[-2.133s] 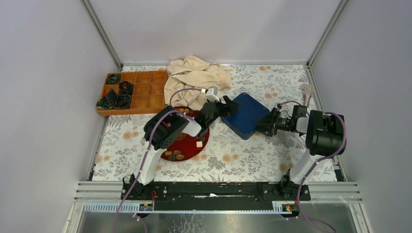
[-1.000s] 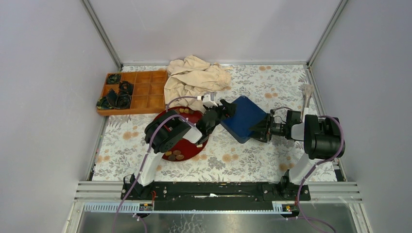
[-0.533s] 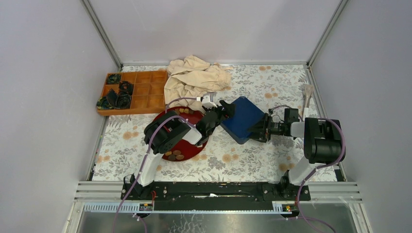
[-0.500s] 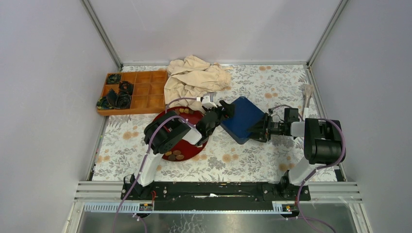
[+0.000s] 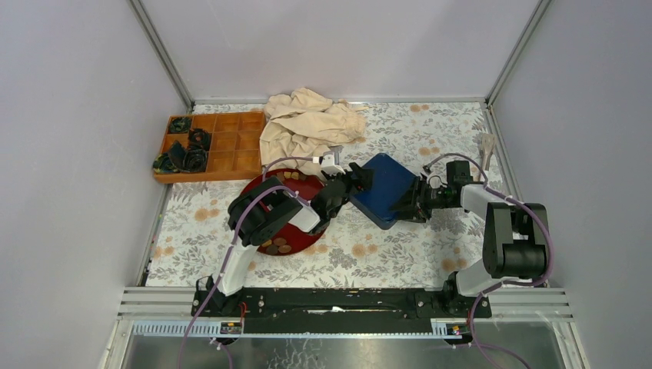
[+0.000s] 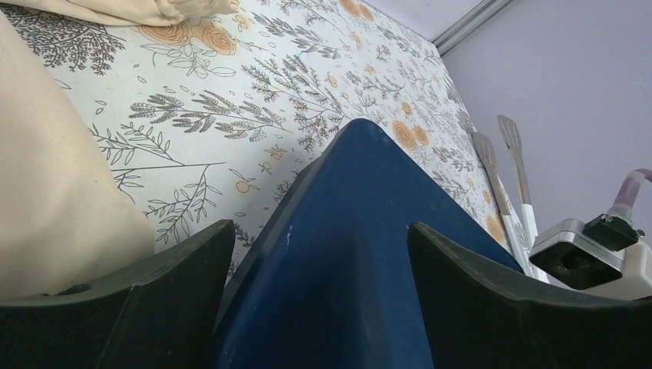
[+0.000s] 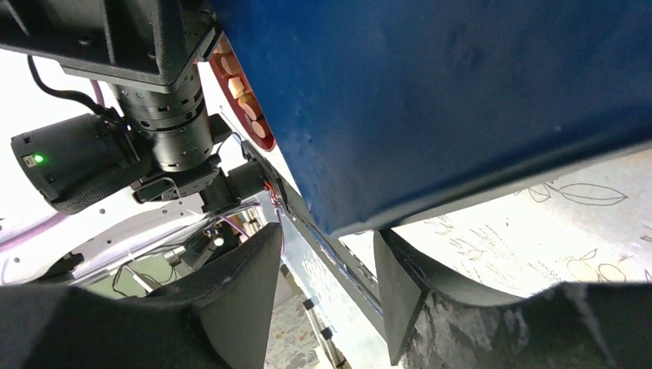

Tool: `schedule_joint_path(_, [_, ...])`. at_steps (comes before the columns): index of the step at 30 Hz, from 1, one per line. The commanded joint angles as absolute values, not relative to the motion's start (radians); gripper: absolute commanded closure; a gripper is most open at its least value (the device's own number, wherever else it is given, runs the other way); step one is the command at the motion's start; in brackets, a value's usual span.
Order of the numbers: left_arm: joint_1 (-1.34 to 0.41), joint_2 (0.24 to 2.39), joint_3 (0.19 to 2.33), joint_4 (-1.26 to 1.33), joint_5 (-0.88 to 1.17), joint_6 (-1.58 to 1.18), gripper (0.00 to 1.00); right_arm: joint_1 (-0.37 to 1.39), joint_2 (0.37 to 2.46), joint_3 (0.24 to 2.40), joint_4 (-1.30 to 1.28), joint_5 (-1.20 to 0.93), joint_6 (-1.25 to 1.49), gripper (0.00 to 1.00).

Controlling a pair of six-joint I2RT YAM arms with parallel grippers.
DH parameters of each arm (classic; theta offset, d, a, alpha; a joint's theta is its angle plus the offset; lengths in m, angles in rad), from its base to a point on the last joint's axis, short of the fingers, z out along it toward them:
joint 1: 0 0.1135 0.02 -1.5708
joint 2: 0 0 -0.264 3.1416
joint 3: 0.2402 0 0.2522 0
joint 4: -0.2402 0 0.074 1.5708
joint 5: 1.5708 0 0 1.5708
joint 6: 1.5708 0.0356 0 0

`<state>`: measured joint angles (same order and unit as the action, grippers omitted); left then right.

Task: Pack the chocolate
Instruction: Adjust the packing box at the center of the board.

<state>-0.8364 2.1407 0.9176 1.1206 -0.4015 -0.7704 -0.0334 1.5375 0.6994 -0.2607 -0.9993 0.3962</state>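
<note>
The chocolate (image 5: 275,247) lies as small brown and cream pieces on a round red plate (image 5: 300,234); a few pieces (image 7: 246,100) also show in the right wrist view. A dark blue box (image 5: 388,183) sits right of the plate. My left gripper (image 5: 360,178) is open, and its fingers straddle the blue box's left corner (image 6: 361,231). My right gripper (image 5: 411,204) is open at the box's right edge. That blue edge (image 7: 430,115) fills the frame just beyond its fingertips (image 7: 396,269).
An orange divided tray (image 5: 223,146) with black items stands at the back left. A crumpled beige cloth (image 5: 307,127) lies behind the plate. White utensils (image 5: 486,146) rest near the right wall, and enclosure walls close in three sides.
The right arm has stretched out and its gripper has moved left against the blue box, which has shifted slightly left. The left gripper has stayed at the box's left corner.
</note>
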Motion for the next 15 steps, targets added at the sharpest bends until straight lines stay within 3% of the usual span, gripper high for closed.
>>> schedule_joint_path(1, [-1.071,2.112,0.929,1.257,-0.050,-0.954,0.12,0.020,1.574,0.796,-0.050,-0.889,0.313,0.45])
schedule_joint_path(8, [-1.039,2.050,0.877,1.269,-0.046,-0.922,0.10,-0.102,1.686,0.822,-0.087,-1.147,0.272,0.39])
schedule_joint_path(15, [-0.965,2.009,0.861,1.211,0.057,-0.909,0.10,-0.165,1.676,0.904,-0.254,-1.141,0.109,0.37])
